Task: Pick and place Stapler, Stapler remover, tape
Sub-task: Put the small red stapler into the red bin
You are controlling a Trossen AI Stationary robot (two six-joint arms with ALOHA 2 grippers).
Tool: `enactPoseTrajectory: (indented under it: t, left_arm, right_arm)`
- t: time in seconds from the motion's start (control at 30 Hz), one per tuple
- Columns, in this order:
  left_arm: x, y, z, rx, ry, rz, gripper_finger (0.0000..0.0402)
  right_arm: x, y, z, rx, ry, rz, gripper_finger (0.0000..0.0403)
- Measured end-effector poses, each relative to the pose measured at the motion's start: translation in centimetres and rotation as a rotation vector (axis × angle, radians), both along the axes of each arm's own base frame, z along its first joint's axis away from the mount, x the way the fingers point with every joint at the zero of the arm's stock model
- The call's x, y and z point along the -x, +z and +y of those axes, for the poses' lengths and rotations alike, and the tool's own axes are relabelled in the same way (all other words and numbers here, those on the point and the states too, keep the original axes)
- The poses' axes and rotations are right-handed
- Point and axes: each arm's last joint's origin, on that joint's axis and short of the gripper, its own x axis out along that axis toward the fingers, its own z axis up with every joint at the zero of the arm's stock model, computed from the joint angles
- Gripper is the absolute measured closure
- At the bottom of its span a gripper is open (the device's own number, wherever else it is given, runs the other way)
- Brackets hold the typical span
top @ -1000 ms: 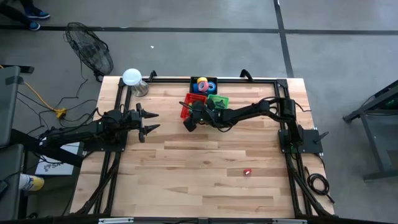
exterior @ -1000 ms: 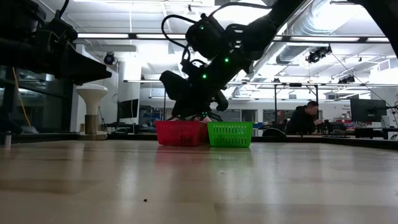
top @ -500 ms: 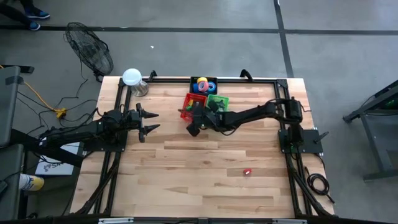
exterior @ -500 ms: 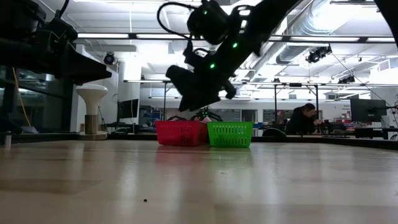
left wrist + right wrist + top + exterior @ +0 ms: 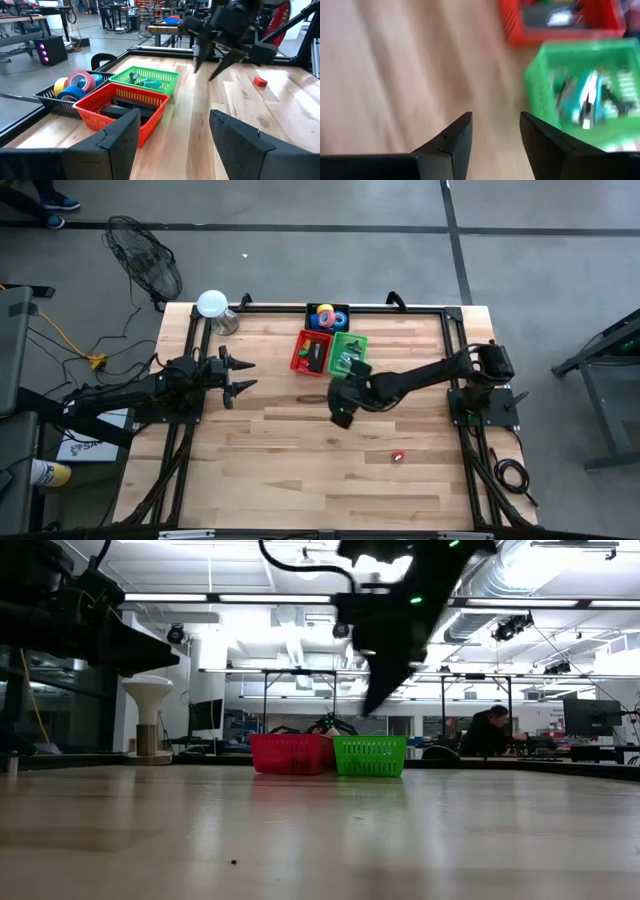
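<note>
Stapler lies in red basket, long axis toward worktop's far edge; right hand, fingers apart and empty, hovers nearer than left hand, also apart.

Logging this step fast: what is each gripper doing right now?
Left gripper: open, empty, waiting at the table's left side.
Right gripper: open, empty, above the wood near the green basket.

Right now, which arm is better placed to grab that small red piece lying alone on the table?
Right. Its claw hangs open and empty over mid-table, nearer the small red piece. The left claw waits open at the table's left edge, much farther off, so it would probably need the longer reach.
</note>
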Motion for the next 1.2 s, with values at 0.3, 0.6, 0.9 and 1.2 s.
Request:
enactPoseTrajectory:
  t: [0.3,0.6,0.9,1.2]
  left_arm:
    - [0.0,0.0,0.0,0.000,0.000,0.000,0.0167]
    - [0.0,0.0,0.0,0.000,0.000,0.000,0.0167]
    - [0.0,0.0,0.0,0.000,0.000,0.000,0.0167]
    - [0.0,0.0,0.0,0.000,0.000,0.000,0.0167]
  right_arm:
    - [5.1,1.1,5.6,-0.014,0.207,0.322,0.0249]
    - [9.0,1.1,10.2,-0.151,0.309,0.535,0.0249]
    - [11.0,0.3,13.6,-0.157,0.377,0.618,0.0249]
    - [12.7,-1.4,15.1,-0.126,0.404,0.659,0.0220]
